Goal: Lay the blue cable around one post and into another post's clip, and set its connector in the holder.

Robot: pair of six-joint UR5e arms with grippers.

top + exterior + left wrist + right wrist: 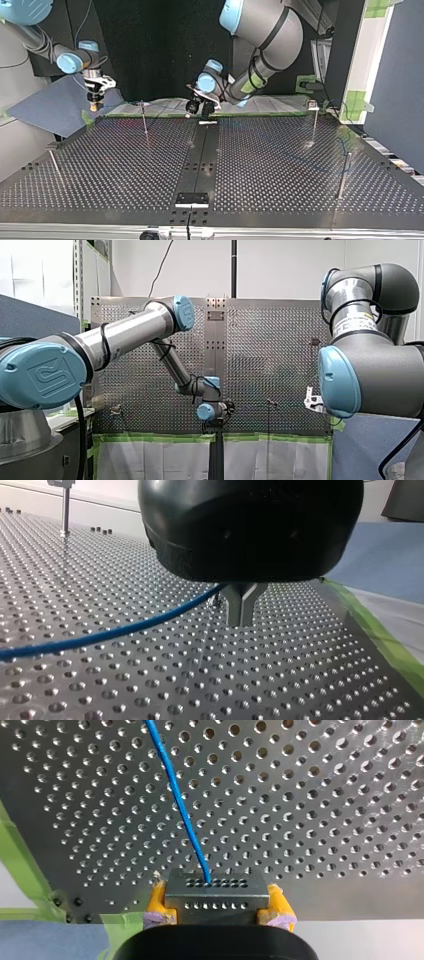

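Right wrist view: my right end effector clamps the connector; the blue cable runs from it. Gentle tension should help the routing.

Perforated metal table under me, black strip down its middle, green tape along its edge, blue-grey panel beside it, black cord hanging on white wall

Left gripper: black body, metal fingers tapering to touching tips, just above perforated table. Blue cable runs off table up to finger bases; clamping unclear. Post well apart. Green tape along table edge.
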